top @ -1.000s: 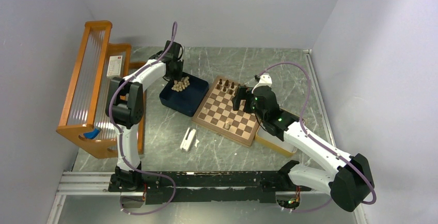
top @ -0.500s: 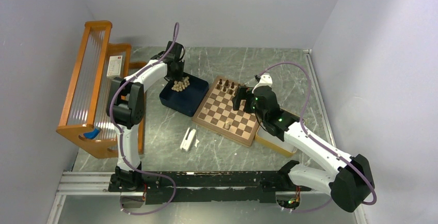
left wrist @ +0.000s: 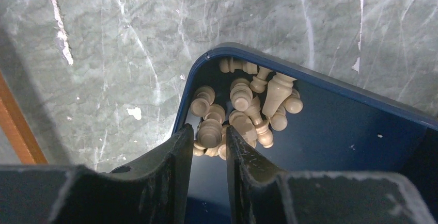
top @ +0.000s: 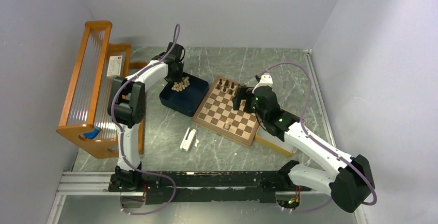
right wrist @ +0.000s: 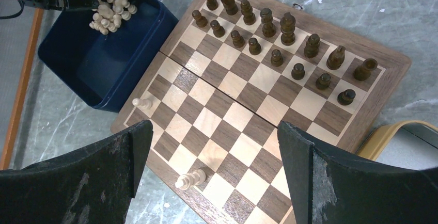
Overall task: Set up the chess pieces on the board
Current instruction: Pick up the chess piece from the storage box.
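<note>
Where its walls meet, the tray (left wrist: 335, 131) holds pale pieces (left wrist: 243, 113).

The board (right wrist: 243, 113) is a square wooden chessboard with light and dark checks and a brown rim. It lies flat on the bench (top: 248, 64), turned at an angle. Sixteen dark pieces (right wrist: 266, 20) stand upright in two full rows along its far side. Two pale pieces are on the board: one (right wrist: 140, 102) on its left edge, another (right wrist: 190, 178) near its front edge. The other pale pieces (left wrist: 243, 97) lie jumbled in a heap in one corner of the dark blue tray (left wrist: 330, 131). The left claw is closing on one pale pawn (left wrist: 209, 130) from that heap.
</note>
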